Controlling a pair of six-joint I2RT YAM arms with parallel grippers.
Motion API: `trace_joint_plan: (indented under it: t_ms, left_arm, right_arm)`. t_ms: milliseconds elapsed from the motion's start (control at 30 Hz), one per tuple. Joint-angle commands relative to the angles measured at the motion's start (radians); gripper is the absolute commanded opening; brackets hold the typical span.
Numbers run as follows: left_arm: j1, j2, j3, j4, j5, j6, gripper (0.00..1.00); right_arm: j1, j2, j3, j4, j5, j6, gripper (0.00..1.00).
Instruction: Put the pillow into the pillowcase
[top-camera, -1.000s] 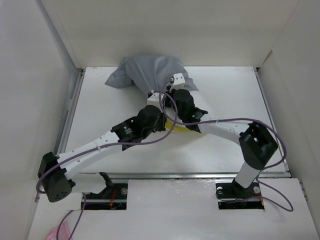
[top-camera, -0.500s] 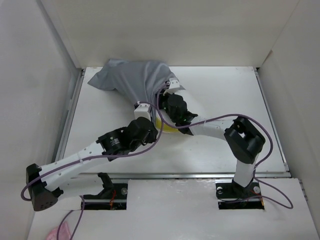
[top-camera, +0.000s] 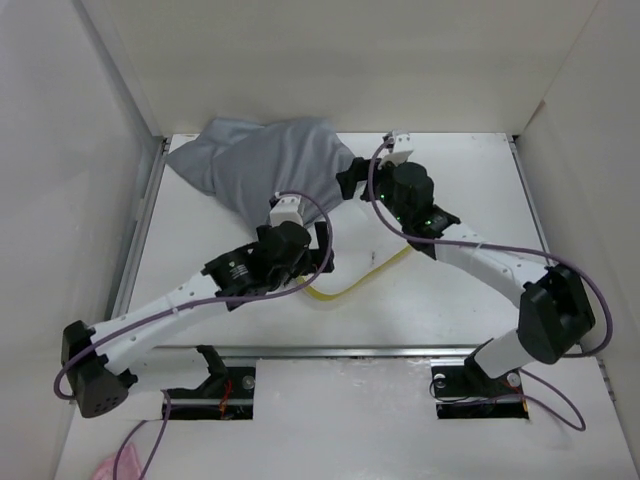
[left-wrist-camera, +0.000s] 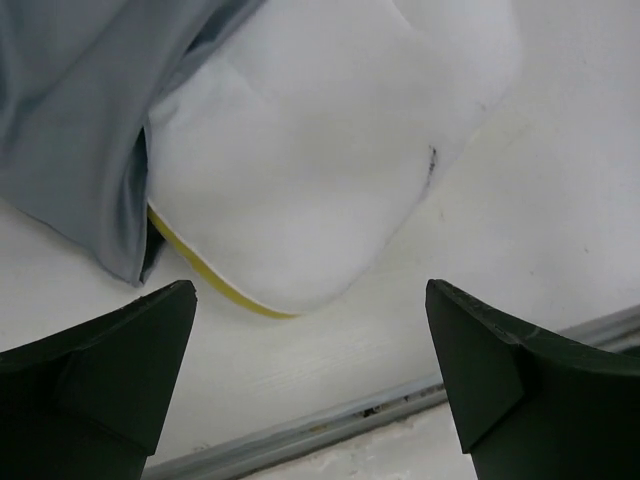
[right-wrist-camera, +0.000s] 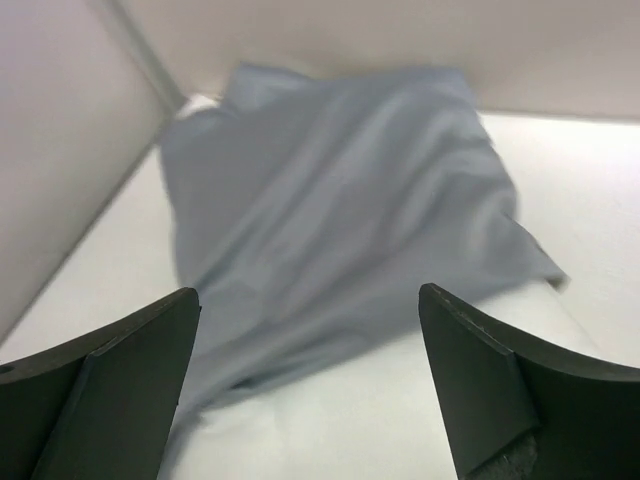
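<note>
Left claw (left-wrist-camera: 308, 292) and right claw (right-wrist-camera: 305, 295) gape empty. Pillowcase (right-wrist-camera: 330, 200) likely limp; pinch its hem beside the soft, springy pillow (left-wrist-camera: 320, 150).

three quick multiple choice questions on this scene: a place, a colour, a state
1. Where on the white table is the wrinkled grey fabric pillowcase? A far left B near right C front centre
2. Edge band colour on the thick cream foam pillow? A red B yellow C blue
3. The pillow is: A fully inside B partly covered, near end out C apart from the case
Answers: 1 A, bunched by the far left corner; 2 B, yellow line along the rim; 3 B, grey fabric covers one end only.
</note>
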Motion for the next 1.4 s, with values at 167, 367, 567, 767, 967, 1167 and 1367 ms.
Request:
trace_joint_plan:
  t_ms: [167,367,567,767,967,1167,1367]
  left_arm:
    - [0.143,0.322,0.179,0.119,0.058,0.127,1.00]
    - [0.168,0.522,0.288,0.104,0.078,0.192,1.00]
    - [0.197,0.464,0.301,0.091,0.084,0.231,1.00]
    - [0.186,0.356,0.203,0.102,0.107,0.216,1.00]
    - [0.094,0.358,0.169,-0.010,0.067,0.144,1.00]
    - [0.048,0.446,0.135,-0.154,0.001,-0.016,1.00]
    - [0.062,0.631,0.133,-0.163,-0.044,-0.185,1.00]
  right_arm:
    - [-0.283,0.132,-0.037,-0.243,-0.211,0.078,0.91]
    - [-0.280,0.222,-0.102,-0.221,-0.428,0.069,0.80]
    - [-0.139,0.144,-0.214,-0.130,-0.594,0.111,0.77]
    - [-0.049,-0.042,-0.249,-0.118,-0.745,0.107,0.77]
    - [-0.296,-0.135,-0.225,-0.347,-0.493,0.118,0.86]
    - [-0.389,-0.081,-0.211,-0.394,-0.524,0.088,0.86]
    - [-0.337,-0.081,-0.232,-0.282,-0.544,0.013,0.85]
